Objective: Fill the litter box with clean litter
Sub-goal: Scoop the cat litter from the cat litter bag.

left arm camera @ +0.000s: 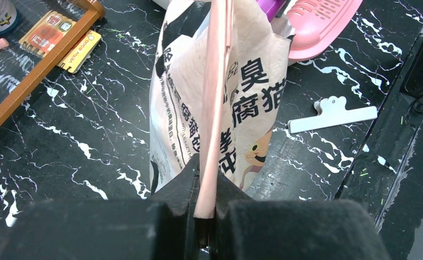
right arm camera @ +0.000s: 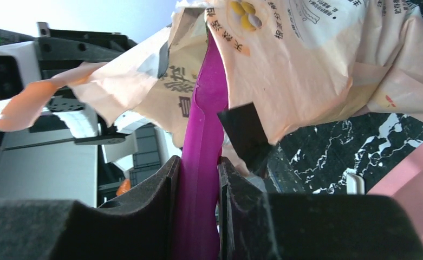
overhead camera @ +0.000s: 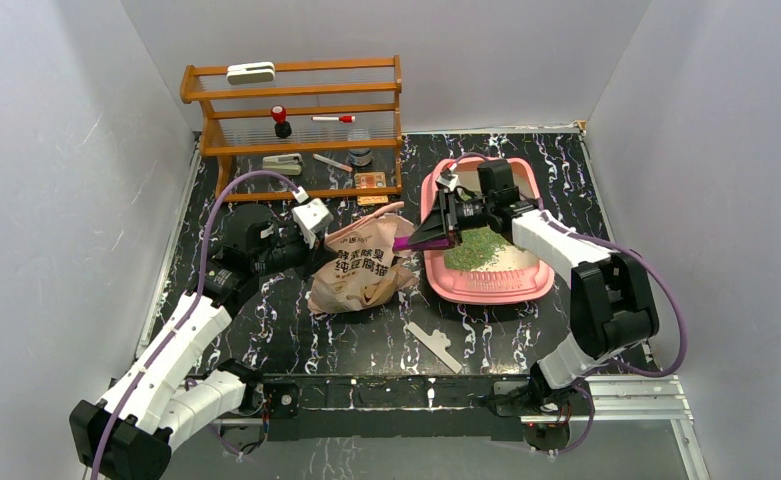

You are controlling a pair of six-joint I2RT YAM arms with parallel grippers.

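From above, the litter box (overhead camera: 486, 287) sits right of centre on the black marbled worktop (overhead camera: 366, 340). A patch of clean litter (overhead camera: 476, 248) lies in its middle, and part of the pale floor is bare. The beige bag (overhead camera: 361, 268) slumps just left of the box, and a white clip (overhead camera: 434, 345) lies below it. A wooden rack (overhead camera: 296, 120) fills the upper left. The left tool (overhead camera: 328, 232) meets the bag's top edge. The right tool (overhead camera: 428, 236) reaches over the box's left rim with a purple scoop (overhead camera: 406, 243).

In the left wrist view, the left tool at bottom centre is clamped on the bag's pink top strip. The pink box shows at upper right.

In the right wrist view, the right tool at bottom centre grips the scoop's handle, which runs up into the bag's mouth. A corner of the box shows at lower right.
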